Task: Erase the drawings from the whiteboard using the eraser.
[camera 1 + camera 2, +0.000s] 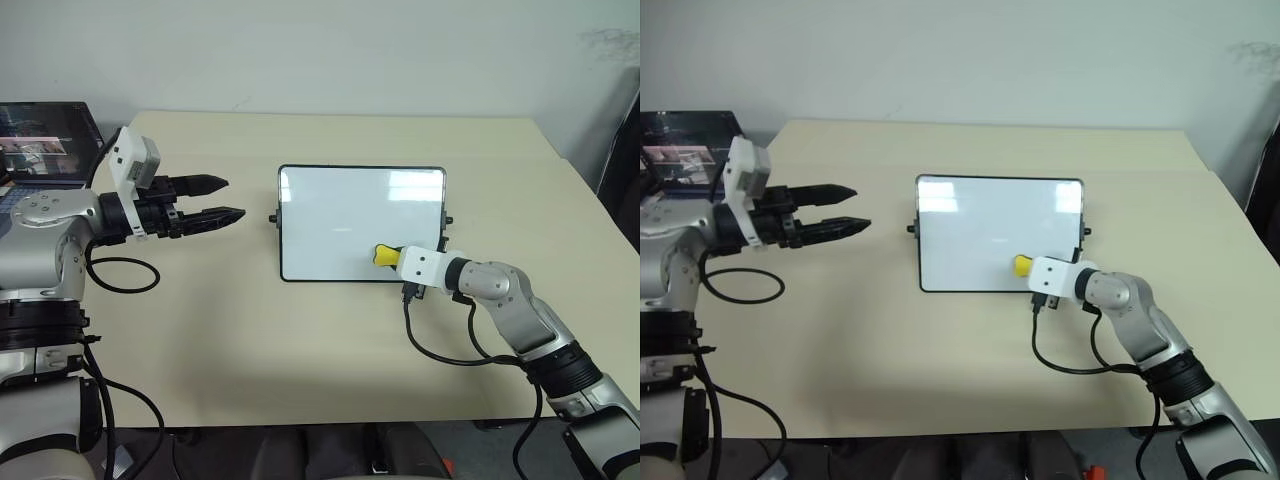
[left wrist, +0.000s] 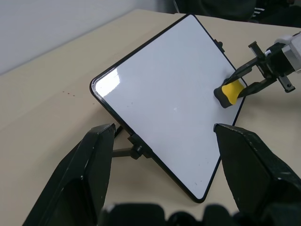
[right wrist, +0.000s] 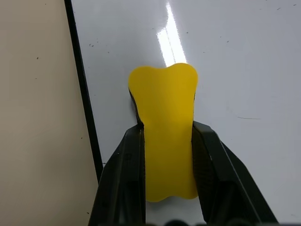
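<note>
The whiteboard (image 1: 350, 215) stands propped at a tilt in the middle of the tan table, its long side across my view. My right gripper (image 1: 392, 258) is shut on the yellow eraser (image 1: 384, 256) and holds it against the board close to its near right corner. The right wrist view shows the eraser (image 3: 167, 127) clamped between the two black fingers, next to the board's dark frame. The drawings are out of view; the white surface carries only faint specks. My left gripper (image 1: 234, 197) hovers open and holds nothing, left of the board and apart from it.
An open laptop (image 1: 45, 145) stands at the table's far left corner. A black cable loop (image 1: 125, 275) lies on the table under my left arm. Another cable (image 1: 440, 350) curls under my right wrist near the front edge.
</note>
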Motion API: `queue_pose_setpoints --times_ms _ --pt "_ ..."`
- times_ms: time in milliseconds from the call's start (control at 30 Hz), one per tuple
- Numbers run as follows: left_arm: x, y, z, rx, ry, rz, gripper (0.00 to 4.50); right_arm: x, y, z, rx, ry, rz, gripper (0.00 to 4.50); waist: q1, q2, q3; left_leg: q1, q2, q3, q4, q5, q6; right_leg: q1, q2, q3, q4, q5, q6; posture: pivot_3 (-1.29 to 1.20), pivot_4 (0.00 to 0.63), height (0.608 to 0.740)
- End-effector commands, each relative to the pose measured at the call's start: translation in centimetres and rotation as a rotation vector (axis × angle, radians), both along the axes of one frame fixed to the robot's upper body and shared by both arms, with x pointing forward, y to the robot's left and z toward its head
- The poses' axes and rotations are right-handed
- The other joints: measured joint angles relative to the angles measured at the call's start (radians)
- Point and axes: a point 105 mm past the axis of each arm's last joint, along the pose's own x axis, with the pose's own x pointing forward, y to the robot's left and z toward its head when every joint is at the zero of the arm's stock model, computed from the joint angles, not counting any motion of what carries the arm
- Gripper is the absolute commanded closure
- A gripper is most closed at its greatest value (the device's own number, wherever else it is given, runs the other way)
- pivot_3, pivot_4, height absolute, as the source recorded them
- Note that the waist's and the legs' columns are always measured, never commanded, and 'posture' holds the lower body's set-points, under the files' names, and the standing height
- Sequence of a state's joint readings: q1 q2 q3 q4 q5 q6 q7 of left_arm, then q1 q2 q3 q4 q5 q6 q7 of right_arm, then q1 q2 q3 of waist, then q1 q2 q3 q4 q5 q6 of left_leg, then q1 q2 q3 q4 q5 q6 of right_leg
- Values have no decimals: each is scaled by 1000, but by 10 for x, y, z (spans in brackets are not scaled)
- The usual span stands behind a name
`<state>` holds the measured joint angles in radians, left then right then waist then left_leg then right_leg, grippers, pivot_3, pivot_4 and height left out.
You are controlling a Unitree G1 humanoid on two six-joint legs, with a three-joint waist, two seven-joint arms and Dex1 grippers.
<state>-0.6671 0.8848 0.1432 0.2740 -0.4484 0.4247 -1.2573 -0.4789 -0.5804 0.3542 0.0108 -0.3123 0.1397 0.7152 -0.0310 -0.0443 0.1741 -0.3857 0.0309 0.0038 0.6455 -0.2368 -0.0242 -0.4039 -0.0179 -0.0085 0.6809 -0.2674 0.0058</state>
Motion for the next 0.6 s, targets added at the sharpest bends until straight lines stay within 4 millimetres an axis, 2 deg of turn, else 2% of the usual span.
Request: queue_pose_setpoints --times_ms 33,400,467,600 --pt "-1 -4 14 5 -59 -22 867 -2 -13 -23 -39 93 -51 3514 0 0 0 0 0 0 0 0 0 0 0 0 0 0 0 0 150 740" --pt "0 -3 14 2 -63 -16 867 -3 -16 -12 -4 91 -52 3514 1 0 0 0 0 0 0 0 0 0 0 0 0 0 0 0 150 740" --pt "0 -4 14 3 -62 -18 867 -6 -14 -1 50 98 -38 3514 2 0 0 0 0 0 0 0 0 0 0 0 0 0 0 0 150 740" --pt "-1 -3 14 5 -61 -19 867 -11 -13 55 281 61 -58 3514 3 3 2 -4 0 -1 0 0 0 -2 0 -1 -1 0 0 0 150 740"
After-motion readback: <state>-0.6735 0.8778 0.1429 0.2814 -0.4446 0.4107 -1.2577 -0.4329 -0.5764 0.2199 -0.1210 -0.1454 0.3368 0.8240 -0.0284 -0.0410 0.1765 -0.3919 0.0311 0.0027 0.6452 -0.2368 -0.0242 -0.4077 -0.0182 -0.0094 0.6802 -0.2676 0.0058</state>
